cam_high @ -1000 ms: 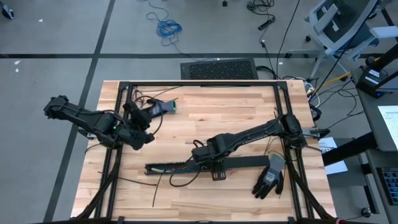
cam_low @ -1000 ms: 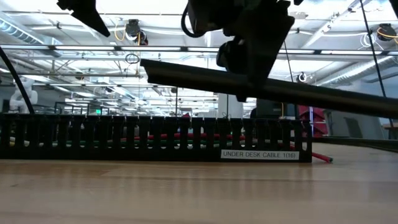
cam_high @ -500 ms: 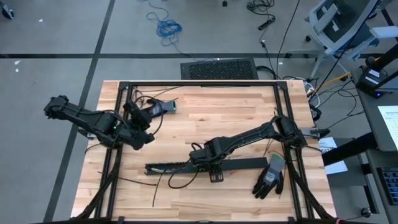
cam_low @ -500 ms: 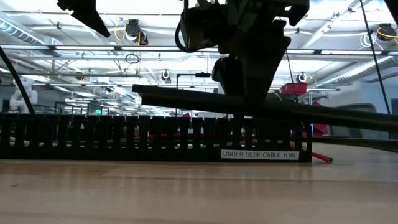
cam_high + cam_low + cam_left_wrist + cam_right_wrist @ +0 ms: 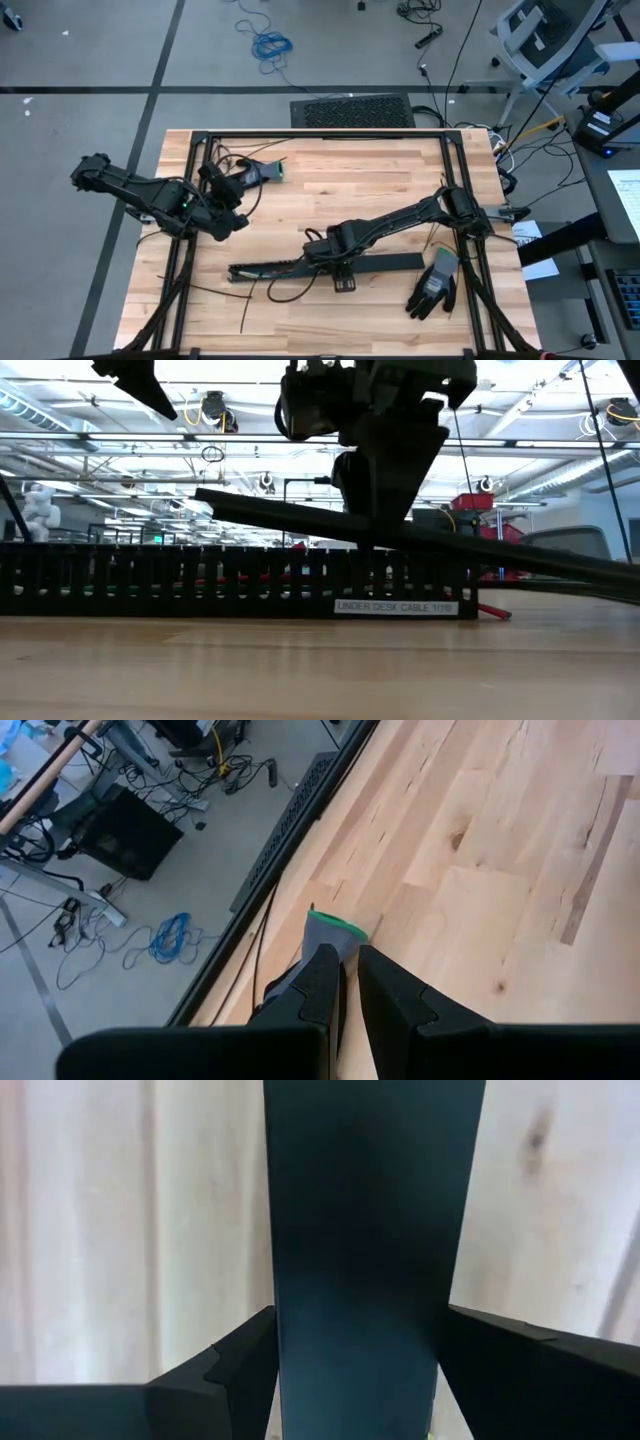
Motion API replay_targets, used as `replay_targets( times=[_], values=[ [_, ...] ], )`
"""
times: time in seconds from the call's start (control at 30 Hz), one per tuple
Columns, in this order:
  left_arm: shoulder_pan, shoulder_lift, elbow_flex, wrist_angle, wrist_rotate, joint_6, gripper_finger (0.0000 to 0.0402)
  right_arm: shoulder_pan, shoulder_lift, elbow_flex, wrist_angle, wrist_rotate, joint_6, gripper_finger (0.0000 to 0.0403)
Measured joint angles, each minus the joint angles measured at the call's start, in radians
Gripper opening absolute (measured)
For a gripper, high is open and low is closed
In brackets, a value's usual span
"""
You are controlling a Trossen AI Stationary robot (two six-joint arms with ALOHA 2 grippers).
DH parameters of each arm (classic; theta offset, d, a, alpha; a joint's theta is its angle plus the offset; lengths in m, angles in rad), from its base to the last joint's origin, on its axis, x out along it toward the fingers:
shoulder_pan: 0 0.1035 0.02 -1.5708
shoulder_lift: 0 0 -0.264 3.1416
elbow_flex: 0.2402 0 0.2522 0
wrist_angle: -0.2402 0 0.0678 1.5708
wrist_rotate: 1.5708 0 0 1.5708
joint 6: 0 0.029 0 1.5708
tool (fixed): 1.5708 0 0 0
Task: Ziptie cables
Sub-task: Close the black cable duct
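Right gripper [image 5: 338, 262] mid-table, fingers clamped either side of a long flat matte-black lid strip [image 5: 300, 522], held tilted above the slotted black plastic cable duct [image 5: 180, 582] with a white label [image 5: 395, 606]. Cables [image 5: 270, 576] lie inside the duct, red and green showing through the slots. Left gripper [image 5: 347, 982] closed, empty, at far-left over the pale wood-plank table [image 5: 380, 170]. Knit glove [image 5: 434, 283] near right.
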Motion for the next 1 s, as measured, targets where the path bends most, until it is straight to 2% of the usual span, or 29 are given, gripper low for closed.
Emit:
replay_targets(
  times=[0.13, 0.37, 0.47, 0.6, 0.7, 0.9, 1.0],
  values=[
    [0.0, 0.0, 0.0, 0.0, 0.0, 0.0, 0.0041, -0.005, -0.003, 0.0, -0.03, 0.024, -0.002, 0.0225],
    [0.0, 0.0, 0.0, 0.0, 0.0, 0.0, 0.0041, -0.005, -0.009, 0.029, -0.136, 0.026, -0.055, 0.0218],
    [0.0, 0.001, -0.005, 0.011, 0.027, 0.0, 0.0041, -0.007, -0.009, 0.049, -0.172, 0.029, -0.078, 0.0221],
    [-0.003, 0.008, -0.078, 0.032, 0.142, 0.0, 0.0041, -0.017, -0.01, 0.052, -0.167, 0.031, -0.103, 0.0221],
    [-0.027, 0.007, -0.172, 0.108, 0.222, 0.0, 0.0041, -0.025, -0.01, 0.052, -0.165, 0.031, -0.106, 0.0221],
    [-0.085, 0.01, -0.314, 0.339, 0.237, -0.07, 0.0041, -0.037, -0.009, 0.052, -0.176, 0.022, -0.106, 0.0224],
    [-0.092, 0.025, -0.331, 0.363, 0.237, -0.109, 0.0041, -0.037, -0.005, 0.052, -0.179, -0.009, -0.123, 0.0223]
  ],
)
